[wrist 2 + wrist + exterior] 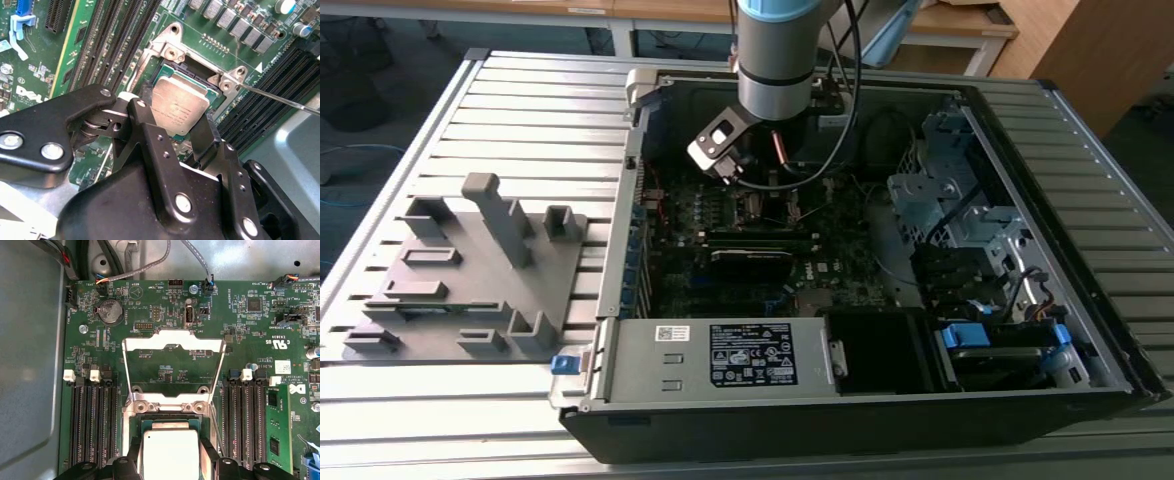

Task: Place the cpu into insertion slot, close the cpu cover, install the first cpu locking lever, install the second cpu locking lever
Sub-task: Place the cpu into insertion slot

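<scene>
My gripper (174,114) is down inside the open computer case, over the green motherboard (720,215). Its black fingers (142,117) press on two opposite sides of the cpu (180,105), a flat silver-grey square. The chip sits at the insertion slot (192,70); whether it is fully seated I cannot tell. In the first wrist view the cpu (170,452) lies between the fingers, gripper (171,460). The cpu cover (172,340), a silvery frame with a square window, stands swung open away from the socket. A thin locking lever (280,97) sticks out beside the socket, unlatched.
Black memory slots (92,425) flank the socket on both sides, and one holds a green module (276,427). Case walls, a drive cage (947,200) and a power supply (720,360) ring the board. A grey fixture plate (454,280) lies on the table at the exterior view's left.
</scene>
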Available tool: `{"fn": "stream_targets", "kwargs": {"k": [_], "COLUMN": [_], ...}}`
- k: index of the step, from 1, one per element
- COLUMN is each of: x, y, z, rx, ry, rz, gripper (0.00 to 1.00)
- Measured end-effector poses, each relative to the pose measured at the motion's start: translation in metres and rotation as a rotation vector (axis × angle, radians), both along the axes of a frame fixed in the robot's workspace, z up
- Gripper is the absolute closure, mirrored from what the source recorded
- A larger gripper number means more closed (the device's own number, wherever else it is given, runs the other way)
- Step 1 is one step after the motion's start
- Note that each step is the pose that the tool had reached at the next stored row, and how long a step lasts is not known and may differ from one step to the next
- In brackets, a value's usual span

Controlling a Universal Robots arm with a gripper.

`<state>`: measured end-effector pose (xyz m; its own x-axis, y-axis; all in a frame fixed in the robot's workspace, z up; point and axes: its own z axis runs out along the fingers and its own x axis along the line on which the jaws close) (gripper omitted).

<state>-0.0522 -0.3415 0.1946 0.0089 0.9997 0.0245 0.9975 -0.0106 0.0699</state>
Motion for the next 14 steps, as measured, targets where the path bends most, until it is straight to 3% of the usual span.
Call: {"fn": "stream_targets", "kwargs": {"k": [14], "x": [0.0000], "y": [0.0000], "z": [-0.0008], "rx": [0.0001], "ry": [0.0000], "rz": [0.011], "gripper": [0.46]}}
